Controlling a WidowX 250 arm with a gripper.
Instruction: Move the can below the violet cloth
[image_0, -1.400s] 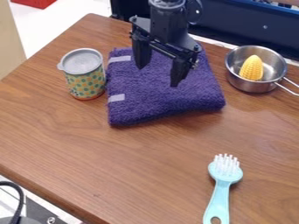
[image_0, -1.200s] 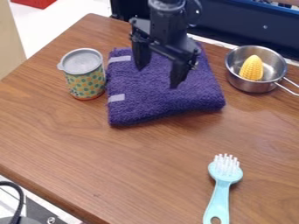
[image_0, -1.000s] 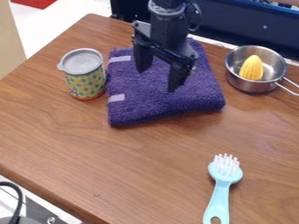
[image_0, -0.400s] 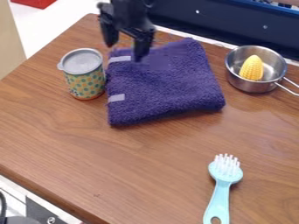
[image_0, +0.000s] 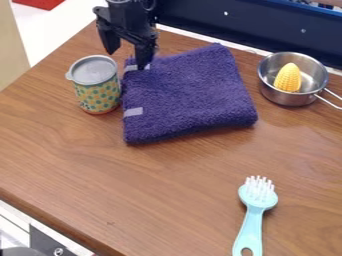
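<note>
1. From where I stand, the black gripper (image_0: 127, 60) hangs over the far left part of the table (image_0: 167, 185), its two fingers spread well apart with nothing between them.
2. One finger points down just behind the can as I see it; the other is at the cloth's far left corner, in front of a pale stripe. I can't tell whether that one touches the cloth.
3. The can (image_0: 98, 92) stands upright on the wood, gray lid on top, green and orange dots round its side. It's right beside the cloth's left edge, not below it.
4. The violet cloth (image_0: 190, 95) lies folded and flat, with two pale stripes along its left edge.
5. Over to the right sits a metal pot (image_0: 283, 98) with an ear of corn (image_0: 288, 78) inside.
6. Nearer me lies a light blue brush (image_0: 252, 225), white bristles up.
</note>
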